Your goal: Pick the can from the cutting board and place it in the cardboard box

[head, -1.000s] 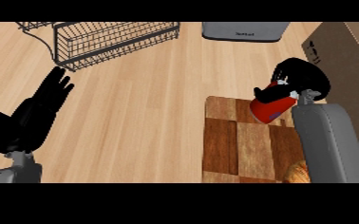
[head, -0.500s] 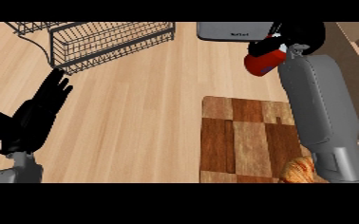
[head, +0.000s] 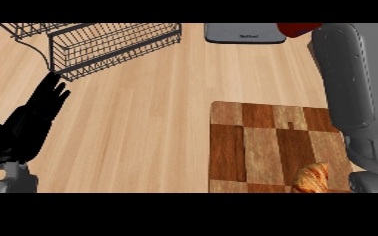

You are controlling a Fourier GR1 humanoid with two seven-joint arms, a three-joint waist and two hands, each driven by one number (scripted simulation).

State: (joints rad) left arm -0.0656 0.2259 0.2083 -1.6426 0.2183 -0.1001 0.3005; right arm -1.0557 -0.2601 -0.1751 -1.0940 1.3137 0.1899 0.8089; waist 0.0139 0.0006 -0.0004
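Red cylindrical can [head: 299, 28] is being shown at the wooden counter's [head: 162, 120] far right edge, beyond the checkered wooden cutting board [head: 266, 145]; right hand is being hidden, grip not tellable; left hand [head: 33, 120], fingers straight, is resting near-left; carrying step judged underway; cardboard box unseen, to be located next.

A pale wooden counter top [head: 155, 110] with lengthwise grain carries everything. At its far left rests a black wire basket [head: 103, 45], and beside that, at the far edge, a flat grey scale-like device [head: 244, 33]. Nearer, to the right, lies a brown checkered wooden cutting board [head: 258, 145] with a golden croissant [head: 313, 178] on it.
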